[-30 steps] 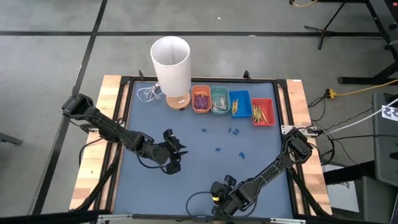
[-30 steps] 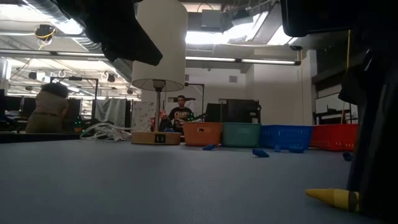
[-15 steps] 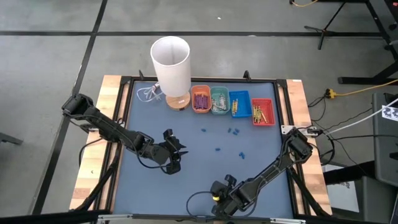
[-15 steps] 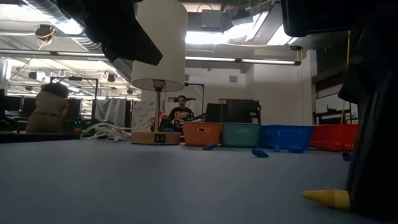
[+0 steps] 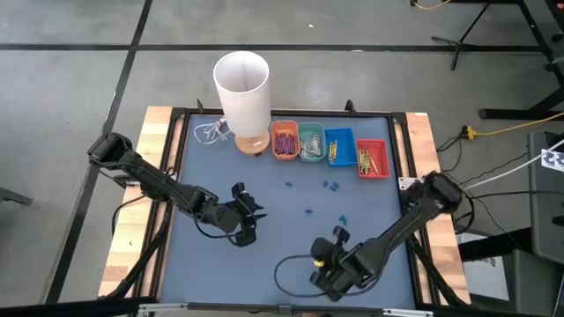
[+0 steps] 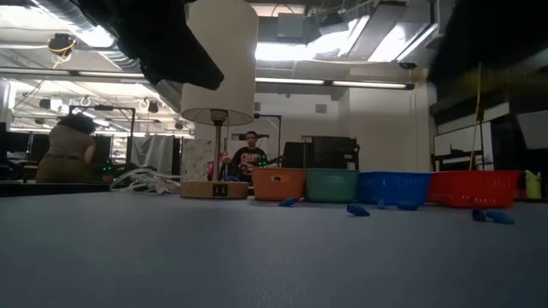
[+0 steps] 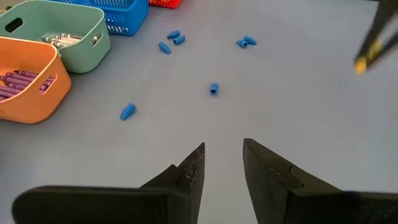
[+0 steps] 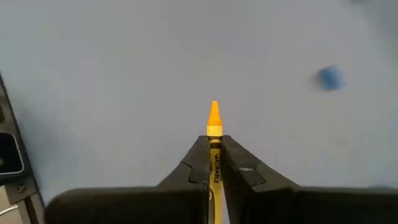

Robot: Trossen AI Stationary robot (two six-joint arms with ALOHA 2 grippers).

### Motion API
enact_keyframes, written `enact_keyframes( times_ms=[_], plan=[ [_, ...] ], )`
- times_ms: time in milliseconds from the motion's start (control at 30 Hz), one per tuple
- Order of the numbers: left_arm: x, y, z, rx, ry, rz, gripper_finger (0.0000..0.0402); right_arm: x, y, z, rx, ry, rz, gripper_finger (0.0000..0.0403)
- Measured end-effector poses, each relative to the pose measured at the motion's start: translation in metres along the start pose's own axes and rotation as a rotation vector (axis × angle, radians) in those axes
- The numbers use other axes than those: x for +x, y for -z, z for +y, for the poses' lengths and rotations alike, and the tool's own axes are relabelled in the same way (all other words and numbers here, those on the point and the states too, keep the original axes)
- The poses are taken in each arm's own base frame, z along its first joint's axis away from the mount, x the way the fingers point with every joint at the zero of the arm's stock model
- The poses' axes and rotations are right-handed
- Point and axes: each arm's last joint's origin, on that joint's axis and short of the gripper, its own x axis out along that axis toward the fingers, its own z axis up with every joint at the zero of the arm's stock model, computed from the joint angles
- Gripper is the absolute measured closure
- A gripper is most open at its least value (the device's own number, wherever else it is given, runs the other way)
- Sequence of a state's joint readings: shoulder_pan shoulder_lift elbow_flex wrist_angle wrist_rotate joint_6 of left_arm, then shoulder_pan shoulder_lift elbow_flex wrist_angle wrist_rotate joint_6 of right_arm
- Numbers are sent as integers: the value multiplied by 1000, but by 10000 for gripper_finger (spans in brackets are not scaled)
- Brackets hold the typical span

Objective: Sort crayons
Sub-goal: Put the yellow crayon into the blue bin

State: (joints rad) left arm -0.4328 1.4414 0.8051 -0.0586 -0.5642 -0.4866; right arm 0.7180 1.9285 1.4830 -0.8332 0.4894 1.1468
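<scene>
Between the right gripper's (image 8: 213,146) closed jaws, a yellow crayon (image 8: 214,124), tip protruding

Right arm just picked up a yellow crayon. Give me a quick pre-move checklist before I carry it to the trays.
1. Grip: right gripper shut on the yellow crayon, tip sticking out ahead of the jaws: ok.
2. Lift: crayon appears off the mat: ok.
3. Target: blue tray already holds yellow crayons: ok.
4. Path: small blue bits lie on the mat before the trays; carry above them: ok.
5. Left gripper hangs mid-table, jaws apart, empty: ok.
6. Grip firmness: cannot tell.
</scene>
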Motion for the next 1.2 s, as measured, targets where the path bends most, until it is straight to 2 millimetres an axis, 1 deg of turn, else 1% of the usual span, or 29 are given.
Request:
enact_keyframes(
  times_ms=[67,167,333,400,533,600,733,867,1000,1100,1200],
  plan=[
    [0,0,0,0,0,0,308,-17,-8,-11,-2,24,-23,387],
    [0,0,0,-2,1,-2,308,-36,-23,-29,6,73,-51,386],
    [0,-1,0,-5,4,-7,308,-62,-52,-71,37,192,-101,385],
    [0,-1,0,-6,4,-8,308,-68,-64,-90,55,253,-111,385],
    [0,-1,0,-6,4,-8,308,-73,-88,-126,79,367,-102,385],
    [0,-1,0,-6,4,-8,308,-71,-101,-143,102,410,-96,385],
    [0,-1,0,-6,4,-8,308,-58,-126,-174,116,495,-57,385],
    [0,-1,0,-6,4,-8,308,-39,-142,-212,210,583,-24,385],
    [0,-1,0,-6,4,-8,308,-21,-143,-243,277,661,33,385],
    [0,-1,0,-6,4,-8,308,-7,-140,-259,290,685,62,385],
    [0,-1,0,-6,4,-8,308,6,-141,-270,297,671,54,385]
  ],
)
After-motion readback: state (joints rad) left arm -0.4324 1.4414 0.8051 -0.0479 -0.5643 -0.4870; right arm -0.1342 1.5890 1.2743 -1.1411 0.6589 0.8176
